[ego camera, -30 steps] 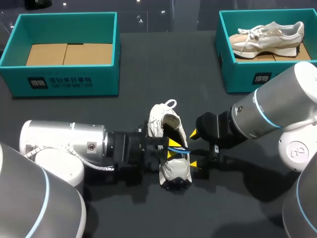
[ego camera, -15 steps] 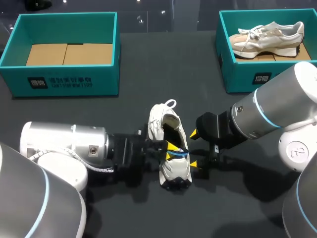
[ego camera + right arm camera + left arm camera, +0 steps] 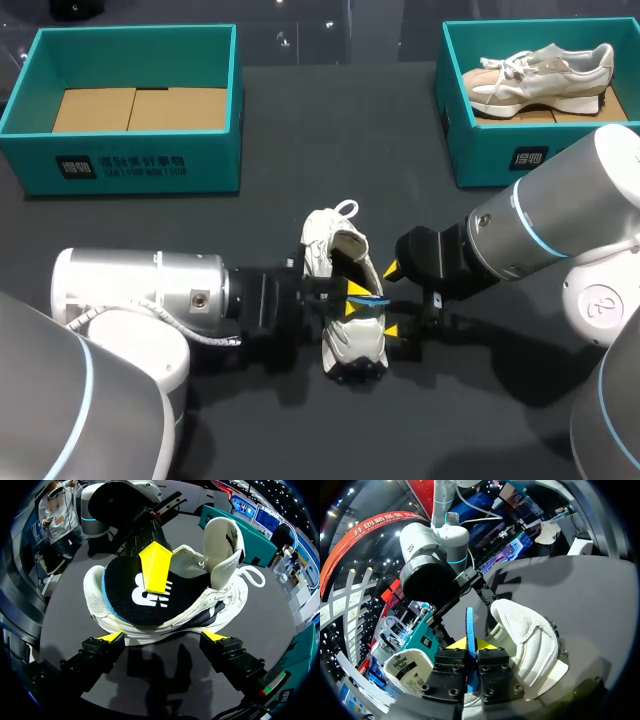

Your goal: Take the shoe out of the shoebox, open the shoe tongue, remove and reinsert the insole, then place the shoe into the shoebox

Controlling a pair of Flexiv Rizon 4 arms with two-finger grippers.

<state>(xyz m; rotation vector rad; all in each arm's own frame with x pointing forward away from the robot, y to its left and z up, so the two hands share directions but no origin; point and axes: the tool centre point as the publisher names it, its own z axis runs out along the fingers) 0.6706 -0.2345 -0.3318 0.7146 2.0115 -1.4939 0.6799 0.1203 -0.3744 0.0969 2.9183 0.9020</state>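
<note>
**Left gripper (image 3: 352,299) clamped on the insole (image 3: 469,622); right gripper (image 3: 392,299) spread beside the shoe (image 3: 352,345).**

The left gripper's yellow-tipped fingers are pressed together on the thin blue edge of the insole, with one tip lying on its black upper face. The right gripper's fingers stand wide apart just beside the shoe's sole, and whether they touch it cannot be told. The white shoe rests mid-table (image 3: 300,430) between the two grippers. Its tongue (image 3: 223,535) is folded up and back, and the insole's blue rim shows above the collar.
</note>
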